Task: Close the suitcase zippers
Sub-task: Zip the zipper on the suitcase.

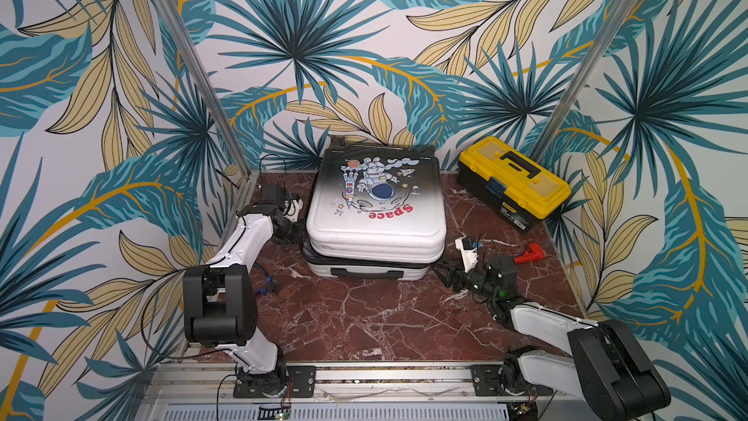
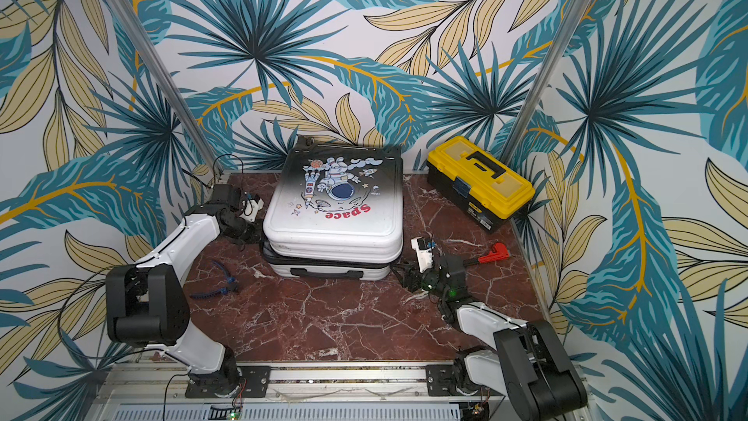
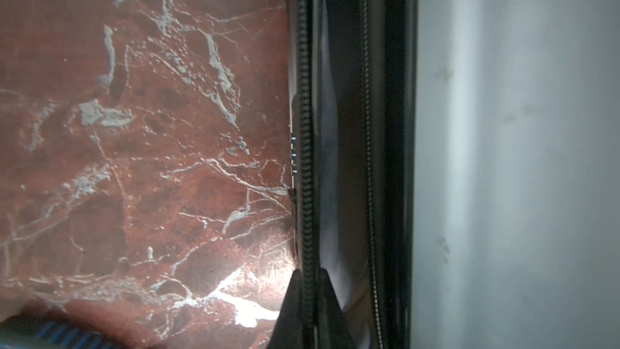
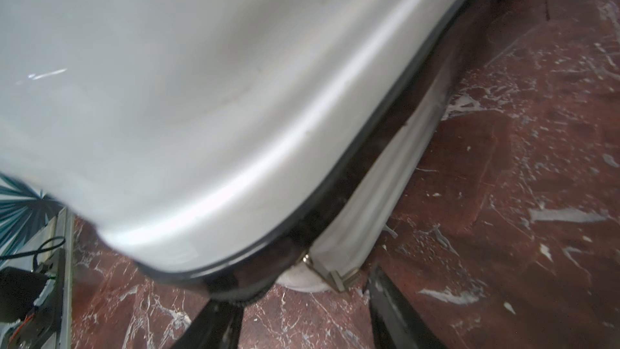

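While the white-to-black hard-shell suitcase [image 1: 376, 212] lies flat on the red marble tabletop [image 1: 364, 317], its thin black zipper track [image 3: 306, 129] is clamped by the left gripper [image 3: 310, 271]; the right gripper [image 4: 298, 283] is held jaws apart.

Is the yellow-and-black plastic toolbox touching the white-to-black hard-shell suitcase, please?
No, bare marble tabletop shows between the toolbox and the suitcase.

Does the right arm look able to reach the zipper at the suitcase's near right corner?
Likely yes: the right gripper is open at that corner of the suitcase, zipper just ahead, nothing between.
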Robot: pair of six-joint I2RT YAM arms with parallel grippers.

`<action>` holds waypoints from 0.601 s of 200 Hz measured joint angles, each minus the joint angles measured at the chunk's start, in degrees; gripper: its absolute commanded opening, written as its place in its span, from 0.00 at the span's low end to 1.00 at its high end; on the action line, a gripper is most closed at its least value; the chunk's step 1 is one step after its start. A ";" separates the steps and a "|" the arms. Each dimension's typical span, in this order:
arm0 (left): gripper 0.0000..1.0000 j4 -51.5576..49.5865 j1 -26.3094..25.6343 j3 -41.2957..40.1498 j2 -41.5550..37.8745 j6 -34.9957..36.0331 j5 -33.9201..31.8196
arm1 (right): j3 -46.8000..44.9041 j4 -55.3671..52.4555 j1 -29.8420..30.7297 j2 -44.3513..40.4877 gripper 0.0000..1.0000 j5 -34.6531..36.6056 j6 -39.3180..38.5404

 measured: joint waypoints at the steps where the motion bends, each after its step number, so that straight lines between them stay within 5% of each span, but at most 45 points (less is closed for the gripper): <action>1: 0.06 0.00 0.02 0.04 0.04 0.07 0.00 | 0.11 0.04 0.00 0.20 0.56 -0.22 -0.13; 120: 0.04 -2.03 1.95 5.42 4.90 7.63 3.21 | 3.87 3.26 -0.04 6.78 0.41 -9.53 -6.51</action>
